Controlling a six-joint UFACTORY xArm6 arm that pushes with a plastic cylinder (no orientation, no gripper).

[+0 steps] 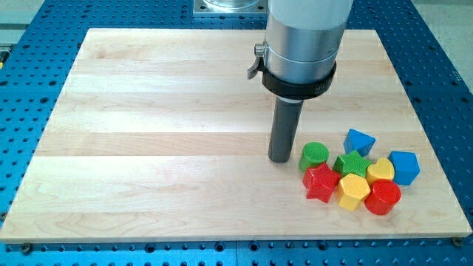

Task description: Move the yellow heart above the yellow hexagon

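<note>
The yellow heart (381, 171) lies in a tight cluster of blocks at the view's lower right. The yellow hexagon (354, 191) sits just below and left of it, touching it. My tip (281, 158) rests on the board to the left of the cluster, just left of the green cylinder (314, 155), a small gap apart. The yellow heart is on the far side of the cluster from my tip.
Around the two yellow blocks are a green star (352, 163), a red star (321, 182), a red cylinder (383, 197), a blue block (359, 141) above and a blue block (404, 166) at right. The wooden board (148, 133) lies on a blue perforated table.
</note>
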